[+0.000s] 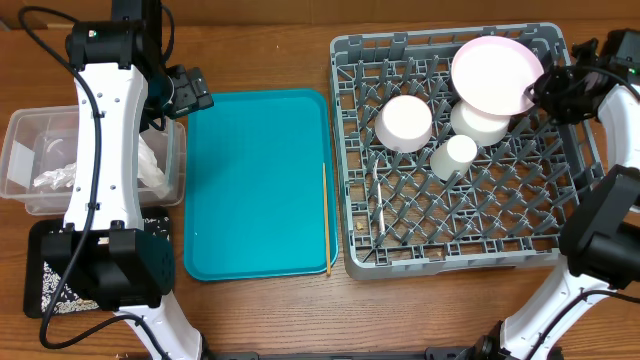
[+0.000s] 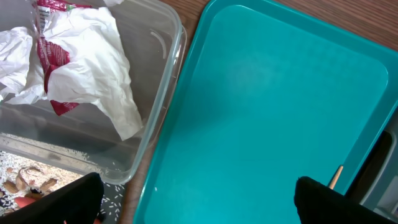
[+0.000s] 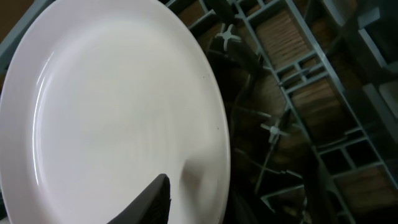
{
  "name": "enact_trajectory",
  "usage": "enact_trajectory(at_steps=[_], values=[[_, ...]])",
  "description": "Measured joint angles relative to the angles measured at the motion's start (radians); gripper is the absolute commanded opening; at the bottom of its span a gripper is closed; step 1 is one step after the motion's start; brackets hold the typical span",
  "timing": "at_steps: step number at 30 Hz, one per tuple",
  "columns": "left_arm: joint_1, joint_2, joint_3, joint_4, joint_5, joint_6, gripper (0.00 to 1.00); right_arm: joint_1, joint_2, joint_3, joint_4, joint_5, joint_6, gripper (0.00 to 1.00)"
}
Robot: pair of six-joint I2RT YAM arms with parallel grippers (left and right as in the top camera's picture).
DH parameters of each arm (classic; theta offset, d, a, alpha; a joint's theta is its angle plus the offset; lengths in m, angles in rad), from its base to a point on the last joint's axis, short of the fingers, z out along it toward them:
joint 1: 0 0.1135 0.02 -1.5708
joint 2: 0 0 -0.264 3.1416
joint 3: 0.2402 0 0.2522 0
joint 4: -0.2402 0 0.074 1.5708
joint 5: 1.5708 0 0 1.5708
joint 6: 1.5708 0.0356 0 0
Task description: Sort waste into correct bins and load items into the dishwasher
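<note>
Brown wood-grain table (image 1: 260, 310), plank lines running across. Four things sit straight on it. Far L: clear tub (image 1: 30, 140), long side along the table edge. Just in front of it, a black tray (image 1: 38, 262), mostly hidden under the arm. Middle: big teal tray (image 1: 260, 180), close beside the tub. R side: grey dish rack (image 1: 440, 268), square, apart from the teal tray. In the teal tray, a thin chopstick (image 1: 325, 220) lies along the R edge.

Pale pink plate (image 1: 495, 72), grey lattice rack (image 1: 450, 268) — teal tray (image 1: 255, 180), red-and-white wrapper (image 2: 53, 56).
</note>
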State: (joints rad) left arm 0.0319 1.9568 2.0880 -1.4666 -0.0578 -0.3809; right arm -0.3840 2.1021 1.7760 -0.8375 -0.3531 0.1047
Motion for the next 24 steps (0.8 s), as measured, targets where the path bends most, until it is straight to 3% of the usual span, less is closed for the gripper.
enact_trajectory(at_steps=[5,8,16,18,20,24], values=[[0.000,0.000,0.000,0.000,0.000,0.000,1.00,0.002,0.000,0.000,0.000,0.019,0.000,0.33],[0.000,0.000,0.000,0.000,0.000,0.000,1.00,0.001,0.000,0.000,0.000,0.021,0.000,0.41],[0.000,0.000,0.000,0.000,0.000,0.000,1.00,0.001,0.000,-0.006,0.011,0.021,0.001,0.42],[0.000,0.000,0.000,0.000,0.000,0.000,1.00,0.001,0.000,-0.026,0.037,0.022,0.001,0.36],[0.000,0.000,0.000,0.000,0.000,0.000,1.00,0.002,0.000,-0.045,0.050,0.023,0.013,0.18],[0.000,0.000,0.000,0.000,0.000,0.000,1.00,0.001,0.000,-0.049,0.063,0.018,0.046,0.04]])
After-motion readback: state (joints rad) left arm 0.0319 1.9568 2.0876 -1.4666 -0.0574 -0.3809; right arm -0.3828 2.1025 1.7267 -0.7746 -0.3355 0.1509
